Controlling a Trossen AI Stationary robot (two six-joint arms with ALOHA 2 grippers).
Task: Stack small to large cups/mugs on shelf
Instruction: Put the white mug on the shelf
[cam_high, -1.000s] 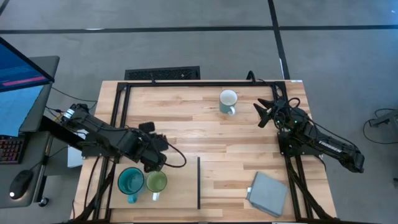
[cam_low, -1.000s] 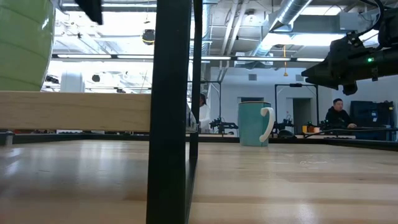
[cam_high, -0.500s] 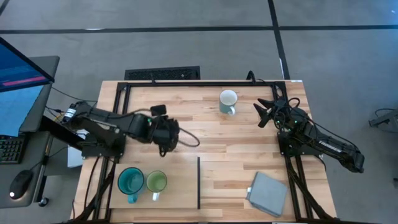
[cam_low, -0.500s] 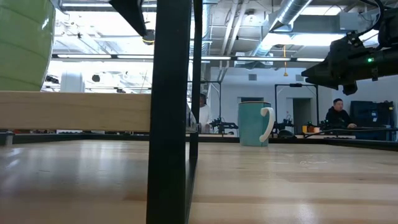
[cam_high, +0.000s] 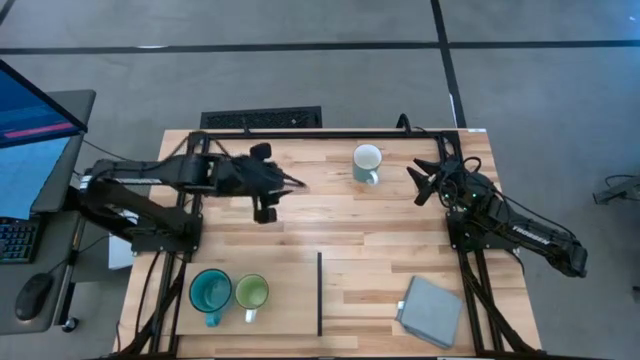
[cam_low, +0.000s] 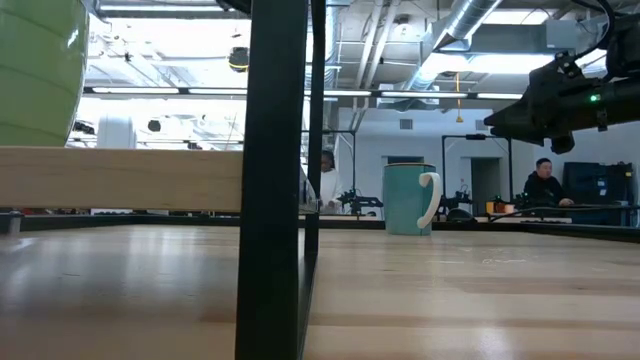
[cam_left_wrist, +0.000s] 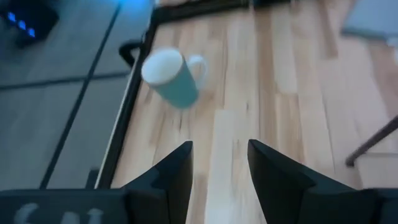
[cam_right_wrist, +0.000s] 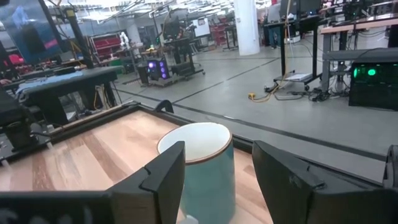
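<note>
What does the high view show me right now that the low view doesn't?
Only the high view shows the whole left gripper, empty above bare tabletop, the teal mug beside the light green mug on the shelf, and the grey-blue pad.

Only the low view shows the room behind the table, with a person seated there.

Both show the third mug, white inside and pale teal outside, standing upright near the table's far edge, and the right gripper, open beside it. The green mug appears only partly in the low view.
</note>
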